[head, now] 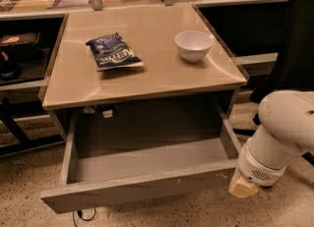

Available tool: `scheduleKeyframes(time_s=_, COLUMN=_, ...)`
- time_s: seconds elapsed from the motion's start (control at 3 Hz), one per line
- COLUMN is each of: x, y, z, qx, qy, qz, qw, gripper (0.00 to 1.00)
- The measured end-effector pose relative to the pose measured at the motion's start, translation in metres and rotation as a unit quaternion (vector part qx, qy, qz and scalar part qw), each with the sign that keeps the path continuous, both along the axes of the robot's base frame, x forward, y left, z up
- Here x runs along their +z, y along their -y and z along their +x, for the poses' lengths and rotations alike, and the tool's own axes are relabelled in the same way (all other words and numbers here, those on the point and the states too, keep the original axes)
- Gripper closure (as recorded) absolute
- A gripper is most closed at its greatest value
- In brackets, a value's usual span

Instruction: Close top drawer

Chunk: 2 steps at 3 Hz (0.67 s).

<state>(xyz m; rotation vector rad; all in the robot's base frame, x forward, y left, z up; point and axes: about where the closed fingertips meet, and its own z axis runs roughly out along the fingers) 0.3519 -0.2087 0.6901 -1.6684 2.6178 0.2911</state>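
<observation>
Top drawer: the top drawer (pixel 142 194) stands pulled well out toward us beneath the tabletop (pixel 162 76). It is a deep grey box, and its flat front panel is the nearest part of it.
Gripper: the gripper (pixel 243 187) hangs low at the near right, just beside the right end of the front panel. We cannot tell whether it is released or clenched.
Handling: we judge the drawer to be stiff and fairly heavy, a rigid box that should slide straight back. It looks sturdy, but its face is smooth, so a contact could skid.
Where to press: there is no handle to grasp, so we would push flat against the front panel. We would aim toward its middle rather than the right corner, to avoid skewing it.
On top: a chip bag (pixel 114 51) lies on the left and a white bowl (pixel 193 45) on the right. We think a hard slam might jolt them.
</observation>
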Motion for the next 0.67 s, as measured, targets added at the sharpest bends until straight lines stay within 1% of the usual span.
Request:
scheduleKeyframes(time_s=0.33, x=-0.022, y=-0.001, z=0.014, qx=0.002, qy=0.0, qz=0.0, qw=1.0, gripper=1.0)
scheduleKeyframes(time_s=0.67, x=-0.037, y=-0.003, z=0.027, qx=0.009, qy=0.002, qz=-0.001, qw=1.0, gripper=1.0)
